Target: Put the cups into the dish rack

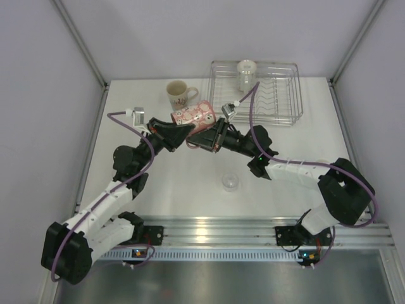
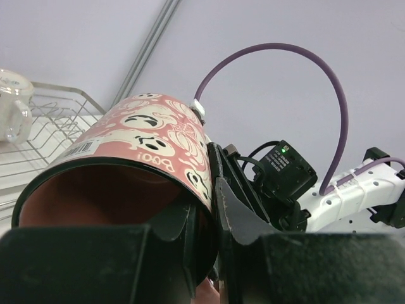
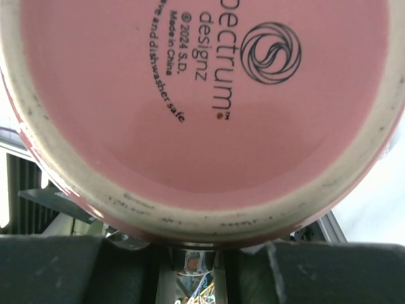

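A pink ghost-patterned mug [image 1: 195,115] hangs on its side in the air between both arms, left of the dish rack [image 1: 286,114]. My left gripper [image 1: 183,131] is shut on its rim, one finger inside and one outside [image 2: 212,212]; the mug takes up much of the left half of that wrist view. My right gripper [image 1: 212,135] is at the mug's other end. Its jaws stand close together under the pink base [image 3: 202,95], and what they pinch [image 3: 190,266] is mostly hidden. A clear glass [image 1: 246,73] stands in the rack. A cream floral mug [image 1: 179,94] and a small clear glass [image 1: 230,182] stand on the table.
The rack [image 2: 44,149] and its glass [image 2: 14,107] show at the left of the left wrist view. Upright plate wires fill the rack's right half. Grey walls and metal posts enclose the table. Purple cables arc above both wrists.
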`<act>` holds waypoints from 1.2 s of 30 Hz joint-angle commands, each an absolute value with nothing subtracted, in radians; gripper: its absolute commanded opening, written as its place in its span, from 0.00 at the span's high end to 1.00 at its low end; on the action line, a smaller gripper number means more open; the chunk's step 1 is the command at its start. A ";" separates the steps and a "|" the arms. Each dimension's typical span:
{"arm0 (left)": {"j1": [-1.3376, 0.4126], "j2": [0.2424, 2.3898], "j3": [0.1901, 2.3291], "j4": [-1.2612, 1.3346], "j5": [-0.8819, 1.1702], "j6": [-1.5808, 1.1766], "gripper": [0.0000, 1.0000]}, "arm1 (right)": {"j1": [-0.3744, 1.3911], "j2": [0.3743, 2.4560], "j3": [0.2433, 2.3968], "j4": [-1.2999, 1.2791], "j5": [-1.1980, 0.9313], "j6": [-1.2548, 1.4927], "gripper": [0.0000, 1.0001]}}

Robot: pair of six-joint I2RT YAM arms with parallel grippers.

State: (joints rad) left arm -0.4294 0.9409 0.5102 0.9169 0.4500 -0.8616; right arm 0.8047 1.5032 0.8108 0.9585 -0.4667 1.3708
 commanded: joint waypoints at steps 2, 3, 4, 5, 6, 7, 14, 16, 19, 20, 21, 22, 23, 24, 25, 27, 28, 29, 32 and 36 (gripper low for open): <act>-0.449 0.934 0.526 1.040 0.538 -0.910 1.00 | 0.828 1.497 0.815 1.153 -0.482 1.338 1.00; -0.449 0.931 0.517 1.039 0.538 -0.910 1.00 | 0.827 1.497 0.812 1.161 -0.479 1.339 1.00; -0.449 0.930 0.511 1.037 0.538 -0.910 1.00 | 0.825 1.496 0.802 1.170 -0.477 1.345 1.00; -0.448 0.927 0.509 1.032 0.540 -0.910 0.94 | 0.825 1.494 0.799 1.189 -0.473 1.348 1.00; -0.449 0.925 0.506 1.019 0.538 -0.910 0.88 | 0.825 1.488 0.795 1.192 -0.471 1.348 1.00; -0.449 0.925 0.505 1.014 0.541 -0.910 0.80 | 0.822 1.485 0.792 1.193 -0.468 1.348 1.00; -0.449 0.925 0.488 0.985 0.548 -0.910 0.27 | 0.795 1.454 0.761 1.201 -0.453 1.342 1.00; -0.448 0.917 0.480 0.965 0.538 -0.896 0.21 | 0.782 1.445 0.746 1.207 -0.453 1.345 1.00; -0.448 0.893 0.471 0.896 0.512 -0.862 0.09 | 0.756 1.430 0.715 1.239 -0.454 1.353 1.00; -0.449 0.885 0.469 0.876 0.503 -0.856 0.08 | 0.750 1.424 0.706 1.246 -0.454 1.356 1.00; -0.449 0.873 0.462 0.855 0.499 -0.844 0.02 | 0.732 1.416 0.690 1.250 -0.457 1.364 1.00; -0.448 0.868 0.457 0.845 0.488 -0.838 0.02 | 0.723 1.410 0.681 1.252 -0.462 1.365 1.00; -0.448 0.862 0.454 0.836 0.479 -0.831 0.02 | 0.703 1.407 0.672 1.253 -0.463 1.367 1.00; -0.449 0.855 0.451 0.801 0.473 -0.816 0.02 | 0.690 1.393 0.655 1.250 -0.466 1.365 1.00; -0.449 0.841 0.451 0.787 0.465 -0.808 0.02 | 0.680 1.385 0.649 1.246 -0.468 1.364 1.00; -0.449 0.827 0.449 0.735 0.445 -0.784 0.02 | 0.646 1.362 0.628 1.223 -0.474 1.358 1.00; -0.449 0.810 0.449 0.712 0.424 -0.772 0.02 | 0.634 1.356 0.620 1.212 -0.476 1.355 1.00; -0.449 0.804 0.452 0.677 0.407 -0.759 0.02 | 0.624 1.348 0.614 1.204 -0.479 1.348 1.00; -0.449 0.767 0.462 0.571 0.370 -0.686 0.02 | 0.572 1.315 0.589 1.152 -0.482 1.324 1.00; -0.449 0.710 0.468 0.444 0.304 -0.625 0.02 | 0.516 1.273 0.583 1.083 -0.503 1.287 1.00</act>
